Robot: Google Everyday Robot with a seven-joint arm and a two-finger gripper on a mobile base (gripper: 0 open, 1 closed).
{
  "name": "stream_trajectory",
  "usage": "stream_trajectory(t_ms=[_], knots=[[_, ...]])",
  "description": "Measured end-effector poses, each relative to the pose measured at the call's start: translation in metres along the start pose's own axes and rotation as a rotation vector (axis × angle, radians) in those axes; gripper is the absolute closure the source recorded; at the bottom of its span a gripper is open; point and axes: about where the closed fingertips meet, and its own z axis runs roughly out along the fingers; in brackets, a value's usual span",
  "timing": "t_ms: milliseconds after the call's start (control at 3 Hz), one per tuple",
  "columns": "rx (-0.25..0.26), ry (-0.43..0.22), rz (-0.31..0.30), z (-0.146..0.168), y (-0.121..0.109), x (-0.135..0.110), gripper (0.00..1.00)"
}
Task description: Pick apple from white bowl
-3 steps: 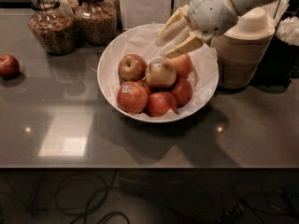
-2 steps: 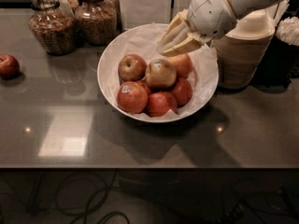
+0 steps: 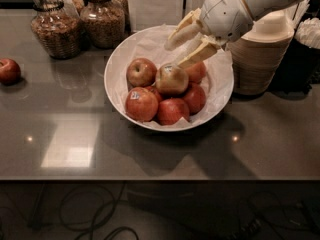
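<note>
The wide white bowl (image 3: 220, 104) lined with crinkled white paper sits mid-table and holds several red apples. A paler, yellow-red apple (image 3: 171, 78) lies on top of the pile. My gripper (image 3: 176, 51) hangs over the bowl's back right part, just above and right of that top apple. Its two cream fingers are spread apart and hold nothing; the lower fingertip (image 3: 185, 62) is close to the top apple.
A single red apple (image 3: 9, 70) lies on the table at far left. Two glass jars (image 3: 50, 26) of granola stand at the back left. A stack of beige paper bowls (image 3: 260, 54) stands right of the white bowl, behind my arm.
The gripper has barely shifted, but its fingers have opened wider over the bowl. The apples have not moved.
</note>
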Motion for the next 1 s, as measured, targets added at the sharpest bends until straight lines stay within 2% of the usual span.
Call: stream_trajectory(t_ms=[333,667,1000], knots=[[0.003,-0.003,0.009,0.0018,0.0034,-0.0003,0.12],[0.009,-0.003,0.018,0.0017,0.0069,0.0008,0.00],[0.009,-0.003,0.018,0.0017,0.0069,0.0009,0.03]])
